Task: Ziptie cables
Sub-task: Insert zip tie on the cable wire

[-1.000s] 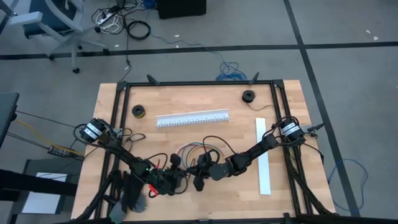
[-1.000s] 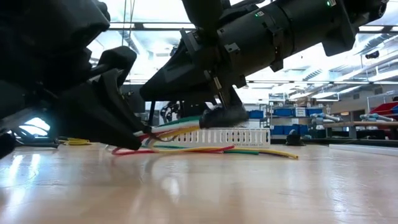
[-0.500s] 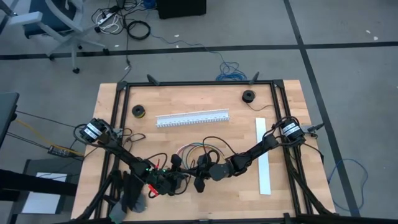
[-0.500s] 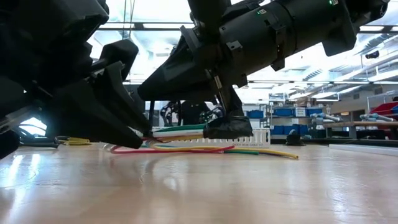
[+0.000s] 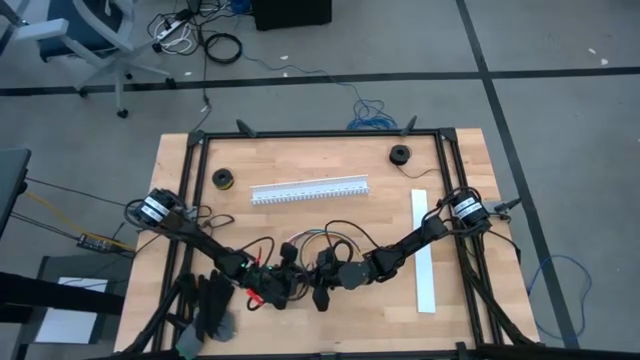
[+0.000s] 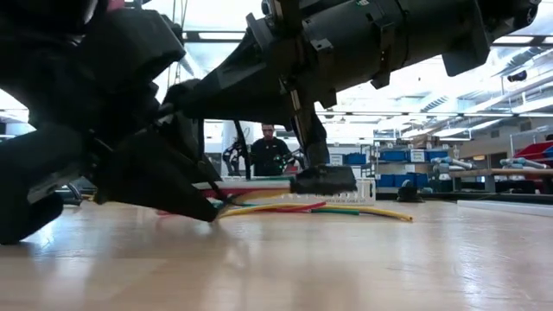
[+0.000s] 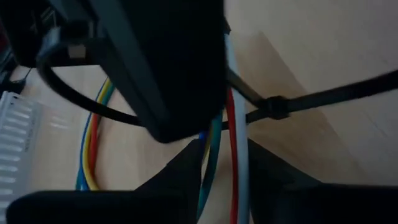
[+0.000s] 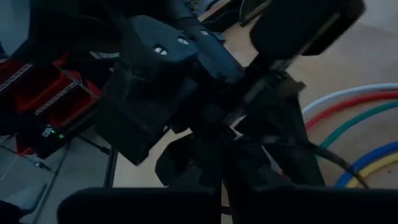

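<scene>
While the right gripper [image 5: 322, 280] stays closed near the table's front middle, the left gripper [image 5: 268, 291] has moved toward it and its fingers have parted a little, now straddling the cables [image 7: 231, 134]. The tie seems looped, not yet pulled tight. The left wrist view shows the black zip tie [image 7: 273, 107] crossing the bundle; the high view hides it.
</scene>
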`<state>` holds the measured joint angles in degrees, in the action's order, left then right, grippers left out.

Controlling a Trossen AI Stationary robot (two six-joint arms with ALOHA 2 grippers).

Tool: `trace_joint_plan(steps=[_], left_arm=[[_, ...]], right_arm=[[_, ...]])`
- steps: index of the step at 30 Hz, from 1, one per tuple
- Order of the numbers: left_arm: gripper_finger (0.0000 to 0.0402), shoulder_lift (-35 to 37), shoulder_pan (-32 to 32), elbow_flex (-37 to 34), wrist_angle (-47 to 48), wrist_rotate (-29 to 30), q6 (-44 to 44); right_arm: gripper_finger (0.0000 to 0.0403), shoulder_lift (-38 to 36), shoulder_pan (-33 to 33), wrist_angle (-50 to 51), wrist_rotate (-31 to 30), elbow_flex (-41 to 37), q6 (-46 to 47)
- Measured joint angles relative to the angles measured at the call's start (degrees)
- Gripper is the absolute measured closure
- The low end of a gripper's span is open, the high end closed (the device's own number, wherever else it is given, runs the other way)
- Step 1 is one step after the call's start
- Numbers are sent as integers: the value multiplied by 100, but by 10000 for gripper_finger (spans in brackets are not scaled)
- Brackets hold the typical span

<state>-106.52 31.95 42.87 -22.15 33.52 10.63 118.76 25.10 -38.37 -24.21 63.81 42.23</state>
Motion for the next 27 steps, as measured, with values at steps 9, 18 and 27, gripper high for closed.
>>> trace_joint_plan(steps=[9, 18, 27], left_arm=[[399, -160, -180, 0, -394, -326, -373], [401, -164, -195, 5, -266, -726, -647], [401, -164, -195, 7, -304, -855, -688]], right_arm=[[402, 0, 22, 29, 46, 0, 11], [370, 0, 161, 599, 301, 0, -199], [287, 0, 190, 714, 299, 2, 9]])
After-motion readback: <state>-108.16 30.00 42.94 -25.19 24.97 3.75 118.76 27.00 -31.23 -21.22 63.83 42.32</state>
